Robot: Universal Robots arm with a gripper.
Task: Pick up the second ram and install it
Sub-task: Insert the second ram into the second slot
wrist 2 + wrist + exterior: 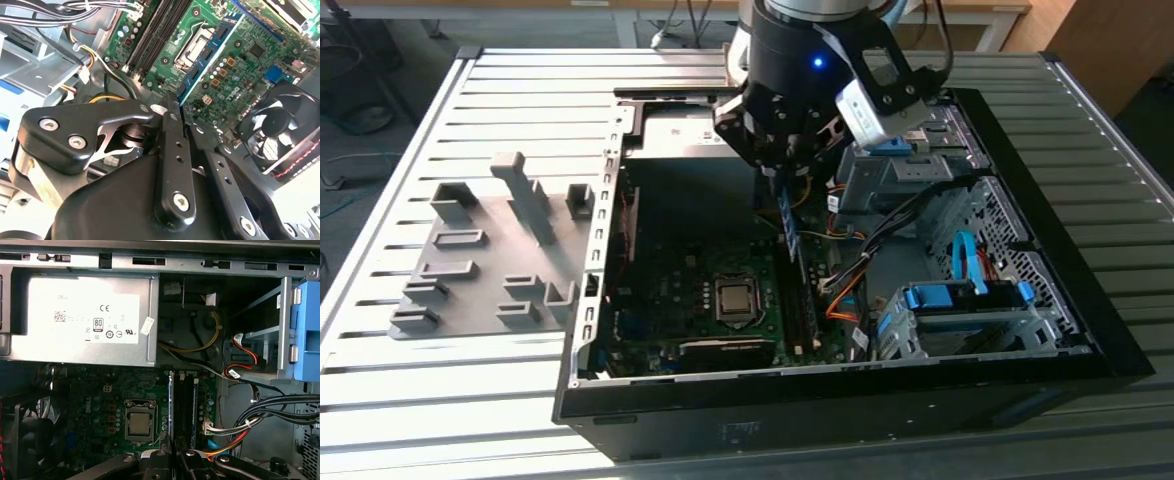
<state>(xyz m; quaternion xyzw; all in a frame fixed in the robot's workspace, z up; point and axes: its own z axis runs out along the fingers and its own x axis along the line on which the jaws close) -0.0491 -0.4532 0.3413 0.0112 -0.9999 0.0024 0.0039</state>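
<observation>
My gripper (778, 172) hangs over the open computer case, shut on the second ram (786, 222), a thin blue-green stick held on edge and pointing down at the motherboard. In the second wrist view the ram (207, 57) runs out from between the black fingers (170, 120) across the board. Seen edge-on in the first wrist view, the ram (171, 405) lies along the black memory slots (186, 407), on their CPU socket (138, 424) side. In the exterior view those slots (803, 305) are below the stick's lower end. Whether stick and slot touch I cannot tell.
The grey power supply (85, 320) sits at the case's far end. Cable bundles (270, 410) and blue drive-bay clips (961, 298) crowd the exterior view's right. A fan (280, 125) borders the board. A grey fixture (494, 250) with upright blocks lies outside the case.
</observation>
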